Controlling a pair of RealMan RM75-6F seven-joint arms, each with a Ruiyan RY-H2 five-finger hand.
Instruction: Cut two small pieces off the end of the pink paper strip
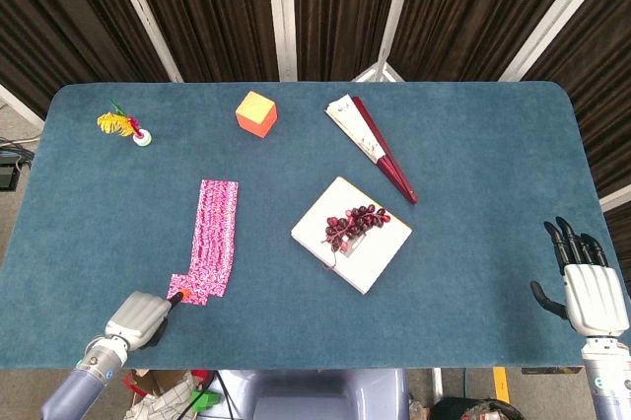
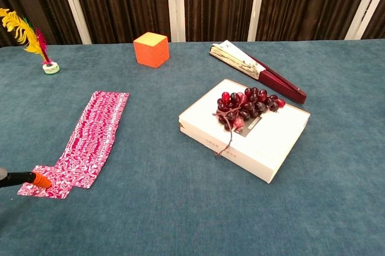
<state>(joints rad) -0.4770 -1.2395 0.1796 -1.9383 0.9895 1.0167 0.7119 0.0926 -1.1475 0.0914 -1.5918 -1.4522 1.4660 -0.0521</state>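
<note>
The pink patterned paper strip (image 1: 216, 233) (image 2: 94, 128) lies left of centre on the blue table. A small pink piece (image 1: 183, 287) (image 2: 46, 181) lies at its near end, shifted to the left of the strip. My left hand (image 1: 136, 317) has a black finger with an orange tip (image 1: 176, 295) (image 2: 40, 179), and the tip rests on that piece. The chest view shows only that finger and its tip at its left edge. My right hand (image 1: 590, 287) hovers near the table's front right corner, fingers apart and holding nothing.
A white box (image 1: 352, 234) (image 2: 267, 142) with dark grapes (image 2: 243, 107) on it sits mid-table. Behind it lie a folded fan (image 1: 373, 145), an orange cube (image 1: 256, 112) and a feather in a small stand (image 1: 124, 125). The table's front edge runs close to both hands.
</note>
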